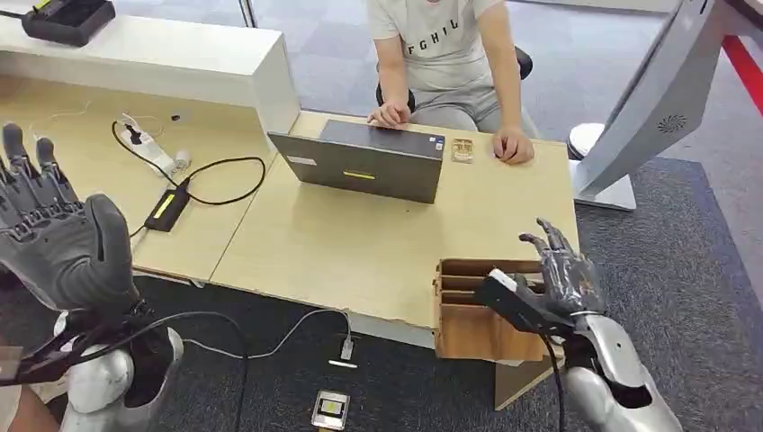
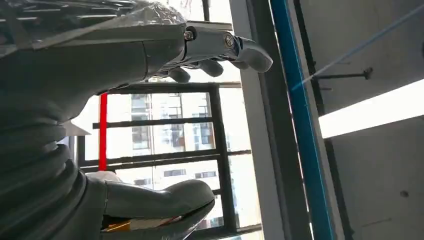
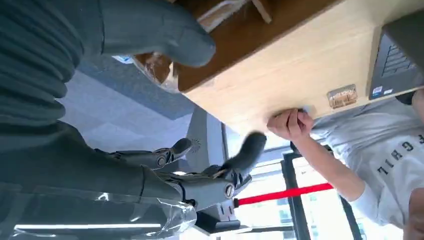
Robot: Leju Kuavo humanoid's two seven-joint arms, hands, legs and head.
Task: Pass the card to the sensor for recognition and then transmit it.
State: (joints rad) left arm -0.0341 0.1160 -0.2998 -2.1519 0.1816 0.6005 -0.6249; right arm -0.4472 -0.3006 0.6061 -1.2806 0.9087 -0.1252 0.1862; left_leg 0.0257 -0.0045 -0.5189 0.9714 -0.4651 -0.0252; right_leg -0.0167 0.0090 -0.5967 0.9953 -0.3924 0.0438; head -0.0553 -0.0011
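— Head view status: where was each hand?

— Left hand (image 1: 63, 234) was raised at the near left, off the bench (image 1: 360, 243) edge, palm toward the camera, fingers wide and pointing up, nothing in it. Left wrist view agreed: fingers (image 2: 250, 50) and thumb (image 2: 160, 197) well apart, window frames between them.

— Right?

— Right hand (image 1: 562, 270) was over the right end of the wooden box (image 1: 468, 328) at the near right corner of the bench. Fingers were spread and lightly curled, holding nothing I could see. In the right wrist view the thumb (image 3: 165, 35) sat just beside the box (image 3: 225, 45); contact I couldn't tell.

— Card location?

— Couldn't confirm. The box had slotted compartments open on top; contents were too dark to read. A small tan card-sized piece (image 1: 462, 149) lay flat on the far side of the bench, between the laptop (image 1: 364, 162) and the person's hand (image 1: 513, 146). The right wrist view showed the same piece (image 3: 342, 96) near that closed fist (image 3: 290, 124). Whether it was the card, I couldn't tell.

— Anything else?

— Person (image 1: 445, 54) sat at the far side, both hands on the bench either side of the laptop's far right corner. A black adapter (image 1: 167, 207) with a looped cable was on the left bench. A small square device (image 1: 330, 409) lay on the carpet, near centre, with a white cable above it.
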